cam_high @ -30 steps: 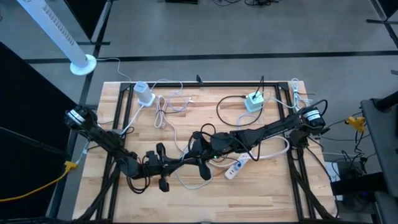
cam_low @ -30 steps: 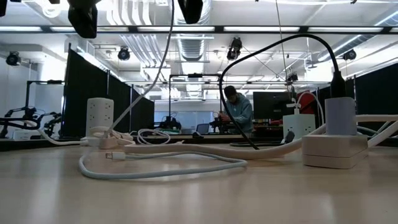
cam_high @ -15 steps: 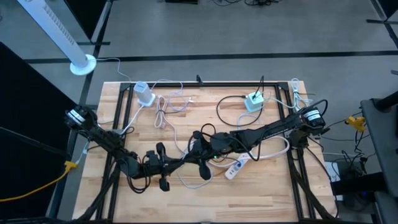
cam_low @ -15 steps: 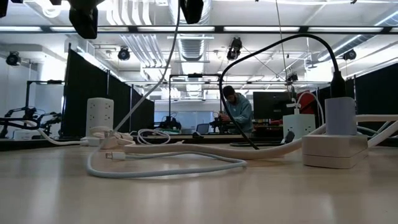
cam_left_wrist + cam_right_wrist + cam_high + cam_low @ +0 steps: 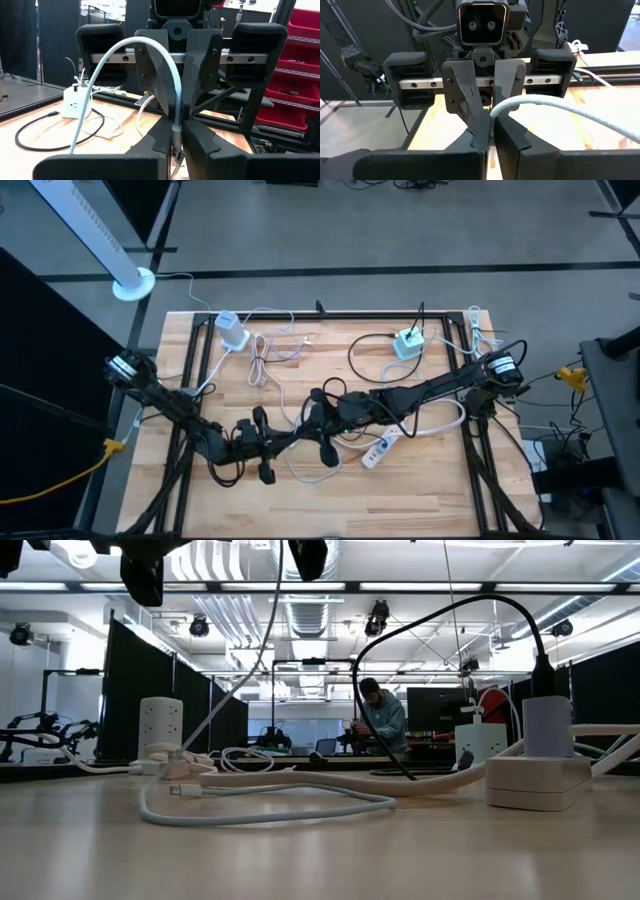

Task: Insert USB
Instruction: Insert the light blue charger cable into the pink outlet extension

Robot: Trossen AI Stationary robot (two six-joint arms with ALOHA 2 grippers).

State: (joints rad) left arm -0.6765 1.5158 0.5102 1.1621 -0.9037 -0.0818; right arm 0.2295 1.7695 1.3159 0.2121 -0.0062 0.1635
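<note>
Robotics lab: open industrial hall with exposed ceiling ducts (image 5: 305, 610) and strip lights, black curtain partitions (image 5: 135, 690), red parts bins (image 5: 300, 85) on racks, a person (image 5: 380, 720) at monitors beyond the wooden counter (image 5: 420, 490), grey concrete floor (image 5: 400, 230).

Mid worktop (image 5: 420, 480) crowded: both arms meet nose to nose, left tool (image 5: 300, 442) & right tool (image 5: 322, 423) close together, white cable (image 5: 300, 472) looped beneath. Power strip (image 5: 380, 450) just beside, toward right. Far edge cluttered w/ white charger (image 5: 232, 330), coiled cords (image 5: 262, 358), teal adapter (image 5: 406, 343) & black lead. Near strip of worktop bare wood, room to pass. Front left & right corners taken up by black frame rails & arm cables.
</note>
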